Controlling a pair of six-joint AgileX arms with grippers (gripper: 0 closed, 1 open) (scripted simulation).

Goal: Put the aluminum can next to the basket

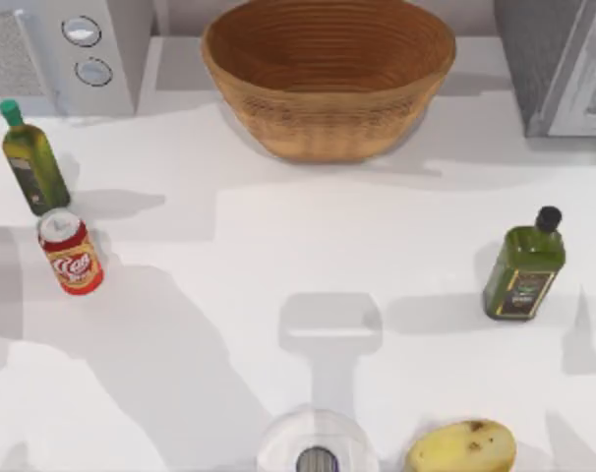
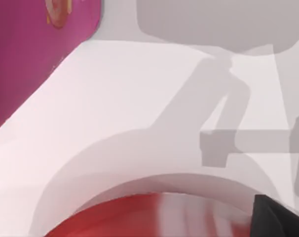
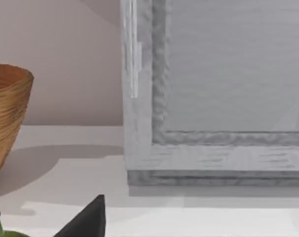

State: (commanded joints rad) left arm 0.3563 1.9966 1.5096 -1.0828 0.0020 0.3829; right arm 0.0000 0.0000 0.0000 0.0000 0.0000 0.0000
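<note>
White table: the aluminum can stands near its left edge, far from the basket. It looks light and slippery; grab its middle. I cannot tell either pincer's state.

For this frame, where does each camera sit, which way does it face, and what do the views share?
Top view: above the table, looking down on basket, aluminum can and two green bottles.
Left wrist view: low over the table, close above another, red-and-white object; a dark finger at the edge.
Right wrist view: faces a grey appliance; basket rim, dark finger.
Shared: the basket, a green bottle.
</note>
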